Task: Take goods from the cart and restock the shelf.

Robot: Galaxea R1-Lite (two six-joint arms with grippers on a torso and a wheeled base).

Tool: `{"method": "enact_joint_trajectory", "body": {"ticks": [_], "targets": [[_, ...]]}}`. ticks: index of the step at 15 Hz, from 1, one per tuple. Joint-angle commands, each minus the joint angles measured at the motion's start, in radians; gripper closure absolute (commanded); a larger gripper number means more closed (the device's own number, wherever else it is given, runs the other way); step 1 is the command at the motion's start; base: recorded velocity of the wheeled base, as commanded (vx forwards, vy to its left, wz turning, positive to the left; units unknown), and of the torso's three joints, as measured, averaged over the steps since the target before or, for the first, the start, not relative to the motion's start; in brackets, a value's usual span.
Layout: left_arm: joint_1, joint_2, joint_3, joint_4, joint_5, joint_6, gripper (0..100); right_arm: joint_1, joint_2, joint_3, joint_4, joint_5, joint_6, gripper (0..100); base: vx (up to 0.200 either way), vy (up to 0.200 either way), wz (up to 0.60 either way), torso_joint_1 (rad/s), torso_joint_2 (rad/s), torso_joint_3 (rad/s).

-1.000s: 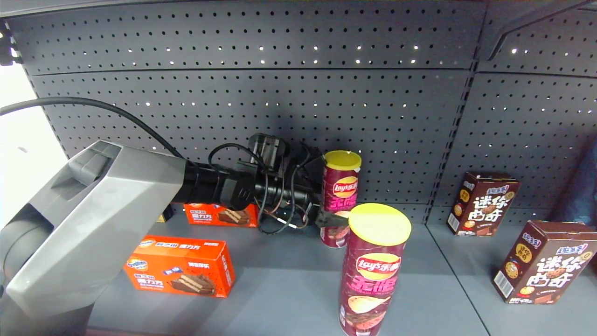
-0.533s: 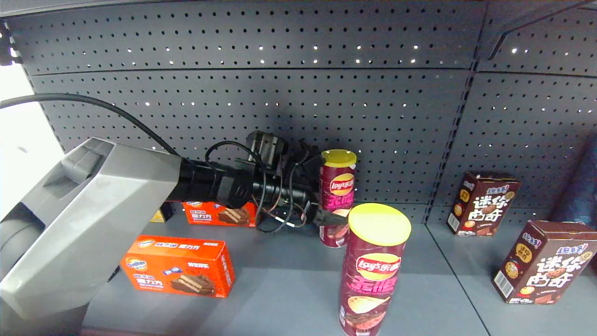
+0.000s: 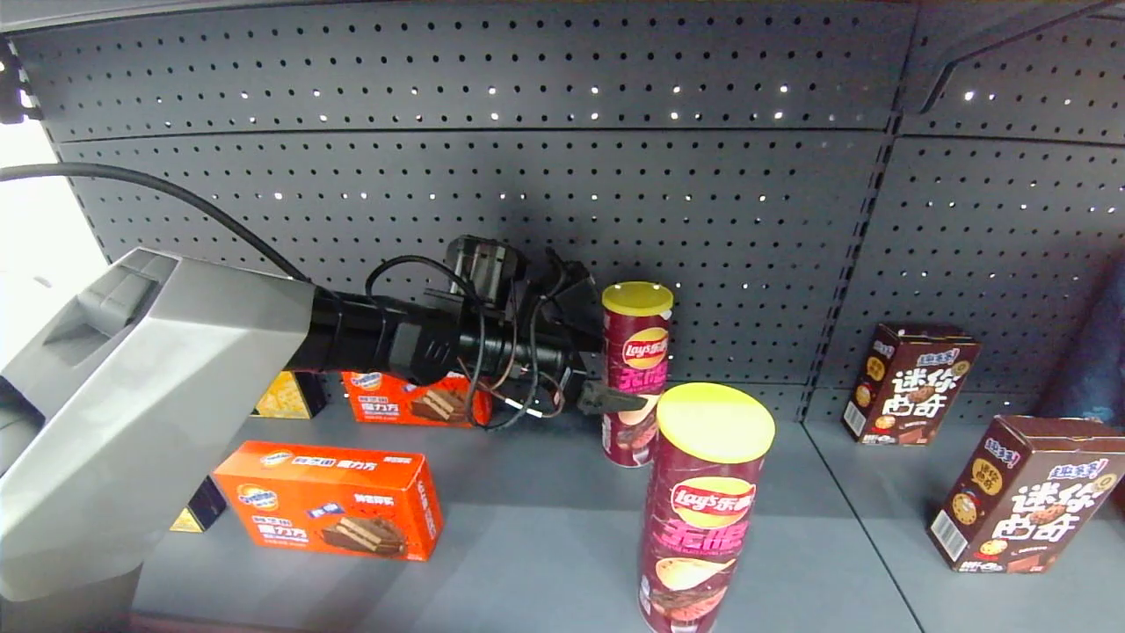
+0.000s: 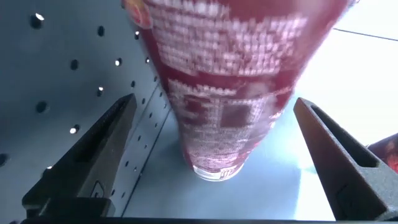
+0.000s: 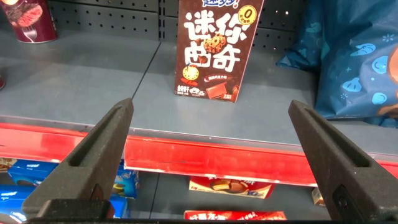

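Shelf (image 3: 545, 527) carries a front chip can (image 3: 707, 501). The rear chip can (image 3: 636, 369) stands upright by the pegboard, my left claw (image 3: 606, 397) spread either side, not gripping. I'd call it placed. Right claw (image 5: 211, 155) gapes empty, so more cart trips remain.

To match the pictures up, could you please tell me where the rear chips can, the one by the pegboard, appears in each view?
Head view: the rear can stands at the pegboard, behind the front can.
Left wrist view: the rear can stands between the fingers of the open left end effector, clear of both.
Right wrist view: a can at the edge; cannot tell whether it is this one.
Shared landmark: the pegboard.
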Motion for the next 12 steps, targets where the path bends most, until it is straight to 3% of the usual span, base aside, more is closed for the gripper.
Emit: {"method": "enact_joint_trajectory", "body": {"ticks": [1,4,10,12], "targets": [[0.002,-0.009,0.004,-0.001,0.002,0.000,0,0.000,0.001,0.001,-0.001,-0.001,0.000,0,0.000,0.000,0.00,0.000,0.00,0.000],[0.013,-0.051,0.061,-0.006,0.027,0.000,0,0.000,0.001,0.001,-0.001,-0.001,0.000,0,0.000,0.000,0.00,0.000,0.00,0.000],[0.039,-0.086,0.093,-0.008,0.030,0.000,0,0.000,0.001,-0.001,-0.001,0.001,-0.002,0,0.000,0.000,0.00,0.000,0.00,0.000],[0.045,-0.094,0.104,-0.008,0.057,0.000,0,0.000,0.001,0.001,0.001,-0.001,-0.002,0,0.000,0.000,0.00,0.000,0.00,0.000]]}}
